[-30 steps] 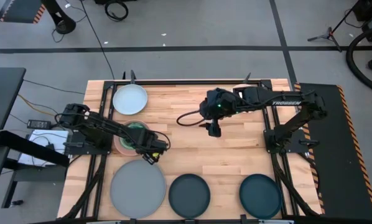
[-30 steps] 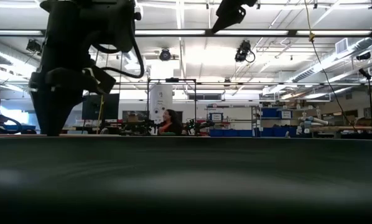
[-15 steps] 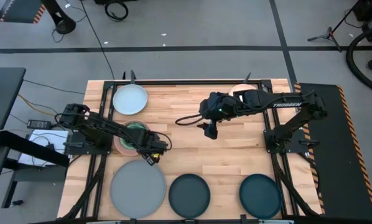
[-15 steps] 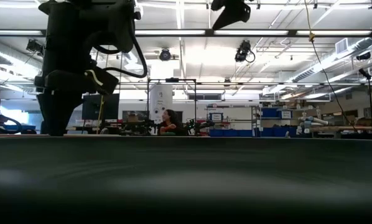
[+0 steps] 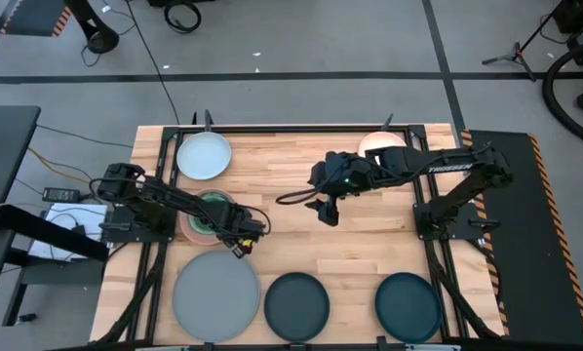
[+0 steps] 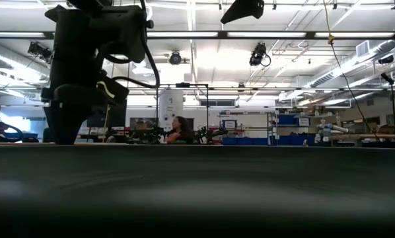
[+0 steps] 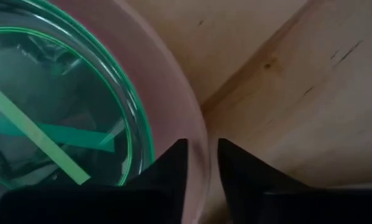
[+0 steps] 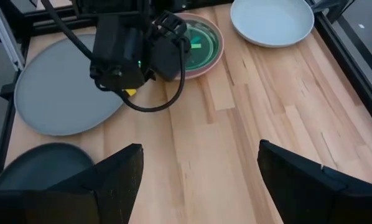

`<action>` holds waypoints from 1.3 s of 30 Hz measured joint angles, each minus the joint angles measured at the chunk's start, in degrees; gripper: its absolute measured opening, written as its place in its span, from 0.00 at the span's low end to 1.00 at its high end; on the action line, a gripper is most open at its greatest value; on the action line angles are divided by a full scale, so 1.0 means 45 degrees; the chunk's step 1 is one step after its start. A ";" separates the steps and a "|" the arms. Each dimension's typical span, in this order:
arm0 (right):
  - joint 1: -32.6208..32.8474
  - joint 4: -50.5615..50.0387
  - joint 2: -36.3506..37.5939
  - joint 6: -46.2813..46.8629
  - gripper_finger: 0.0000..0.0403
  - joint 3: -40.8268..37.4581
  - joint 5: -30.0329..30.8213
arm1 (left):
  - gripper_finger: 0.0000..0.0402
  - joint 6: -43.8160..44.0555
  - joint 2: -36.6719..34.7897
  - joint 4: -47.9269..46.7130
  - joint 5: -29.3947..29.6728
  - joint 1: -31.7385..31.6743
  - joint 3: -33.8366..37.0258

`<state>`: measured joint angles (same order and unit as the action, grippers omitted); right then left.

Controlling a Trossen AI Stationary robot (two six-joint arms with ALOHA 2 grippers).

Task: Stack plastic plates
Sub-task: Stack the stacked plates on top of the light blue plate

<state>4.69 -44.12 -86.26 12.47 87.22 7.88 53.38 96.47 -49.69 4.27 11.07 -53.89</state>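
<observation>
Right tool (image 5: 328, 214) has drifted slightly toward the table's front, fingers spread, empty. Your left tool (image 7: 201, 163) straddles the salmon pink plastic plate's (image 7: 186, 118) rim, not clenched yet; the green plate (image 7: 68, 112) is nested inside, so you'd lift both together off the counter (image 5: 369, 244).

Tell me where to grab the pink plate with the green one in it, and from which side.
Grip the pink plate by its raised rim, on the side facing the table's middle. The plate lies flat, so only the thin lip offers a hold, and the green plate covers its centre. The left gripper already straddles that rim, one finger inside and one outside, not yet closed.
</observation>
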 joint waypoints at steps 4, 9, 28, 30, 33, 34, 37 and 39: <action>0.0014 0.0000 0.0000 -0.0005 0.79 0.0000 0.0003 | 0.38 -0.0015 0.0005 0.0100 0.0092 -0.0006 0.0000; 0.0010 -0.0009 0.0000 -0.0118 0.79 0.0000 0.0010 | 0.42 -0.0557 0.0294 0.0295 0.0019 -0.0010 -0.0008; -0.0485 0.0134 0.0000 -0.1721 0.79 -0.0003 0.1627 | 0.04 -0.2528 0.0063 -0.2791 0.1531 0.0181 -0.2305; -0.0625 0.0521 0.0014 -0.1693 0.79 -0.0173 0.1654 | 0.04 -0.3062 -0.0025 -0.3784 0.2391 0.0164 -0.3226; -0.0801 0.0832 0.0015 -0.1680 0.79 -0.0542 0.1646 | 0.04 -0.3797 -0.0049 -0.4555 0.3823 -0.0249 -0.4523; -0.0846 0.0996 0.0009 -0.1680 0.79 -0.0688 0.1632 | 0.04 -0.4031 -0.0044 -0.4782 0.4136 -0.0509 -0.4890; -0.0933 0.1347 -0.0108 -0.1416 0.79 -0.1070 0.1573 | 0.04 -0.4684 -0.0061 -0.5424 0.5018 -0.1548 -0.5416; -0.0933 0.1335 -0.0193 -0.1037 0.79 -0.1251 0.1433 | 0.04 -0.5069 -0.0134 -0.5729 0.5623 -0.2421 -0.5399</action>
<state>0.49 -38.11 -87.13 7.80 81.59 14.33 30.57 95.86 -75.47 29.58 0.18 -78.18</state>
